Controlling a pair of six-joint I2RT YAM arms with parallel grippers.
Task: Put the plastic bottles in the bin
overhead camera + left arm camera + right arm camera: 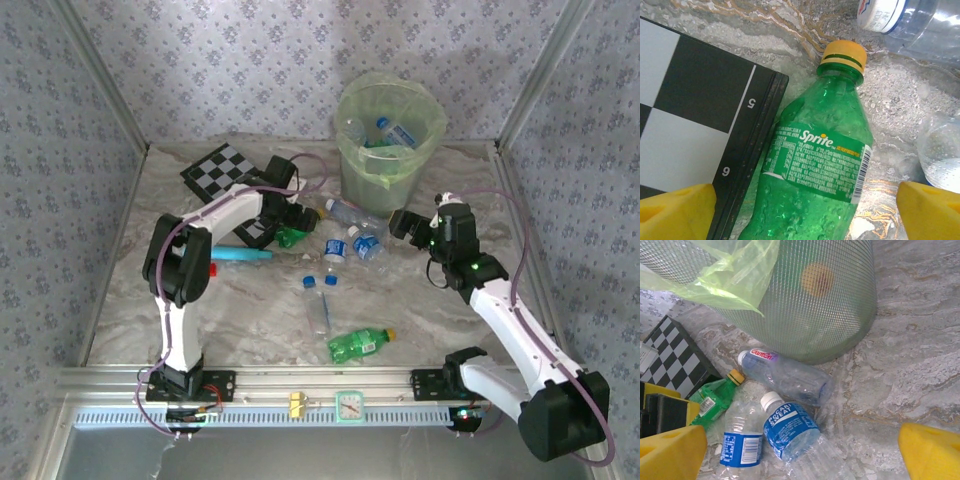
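- Yellow pads (675, 212) of the left gripper (804, 212) sit at the bottom corners of the left wrist view, spread wide on either side of a green bottle (820, 165). Neither touches it, so nothing is clamped.
- That green bottle lies on its side on the table (790, 20), yellow cap pointing away from the wrist. Its flank is right beside the edge of the checkered board (690, 125) and seems to touch it.
- Right gripper (800, 455) is spread wide too and empty, hovering above two clear bottles (790, 432) with blue labels, near the foot of the bin (805, 305).
- At the far side of the table the bin already has a few bottles inside. A second green bottle (360, 345) and other clear ones lie loose on the table.
- Step in hand, by my reading: the left arm is lining up a grasp on the green bottle, with the job partly done.
- Next move calls for lowering the pads to the bottle's waist and closing across it. One pad hangs over the board's edge, so without a nudge sideways it could land on the board instead of the table. A round bottle may also roll as the pads meet it.
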